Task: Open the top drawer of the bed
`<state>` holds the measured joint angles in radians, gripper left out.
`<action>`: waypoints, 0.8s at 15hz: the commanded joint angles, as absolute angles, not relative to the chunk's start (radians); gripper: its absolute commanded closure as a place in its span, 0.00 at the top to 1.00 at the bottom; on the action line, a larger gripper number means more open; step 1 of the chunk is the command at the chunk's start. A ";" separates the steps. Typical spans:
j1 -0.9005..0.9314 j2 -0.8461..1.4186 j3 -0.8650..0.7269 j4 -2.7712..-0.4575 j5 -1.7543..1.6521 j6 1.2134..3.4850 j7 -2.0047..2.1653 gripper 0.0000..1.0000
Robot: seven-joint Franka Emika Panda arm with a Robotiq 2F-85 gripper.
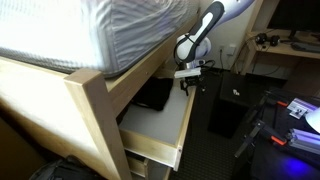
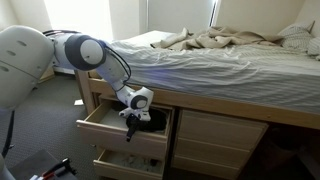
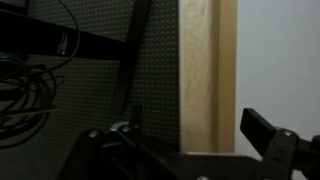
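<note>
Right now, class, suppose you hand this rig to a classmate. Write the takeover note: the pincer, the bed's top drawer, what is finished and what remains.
Pincer: at the front board of the top drawer. In the wrist view it has one finger inside and one outside; I cannot tell whether it is clamped.
Top drawer: well out of the bed, with its grey floor showing.
Done: the drawer looks open.
Left: probably only to release and back away, or pull a little more if full extension is wanted.

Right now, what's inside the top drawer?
The top drawer shows a pale grey floor, mostly bare, and one flat dark thing at the back. I cannot tell what it is. The bed covers the drawer's far end.
</note>
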<state>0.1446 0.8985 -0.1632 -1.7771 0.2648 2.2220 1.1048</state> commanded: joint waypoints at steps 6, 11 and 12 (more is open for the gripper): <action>0.111 0.970 -0.156 -1.882 0.221 2.258 1.155 1.00; 0.108 0.962 -0.163 -1.918 0.201 2.252 1.177 1.00; 0.106 0.963 -0.163 -1.923 0.198 2.250 1.178 1.00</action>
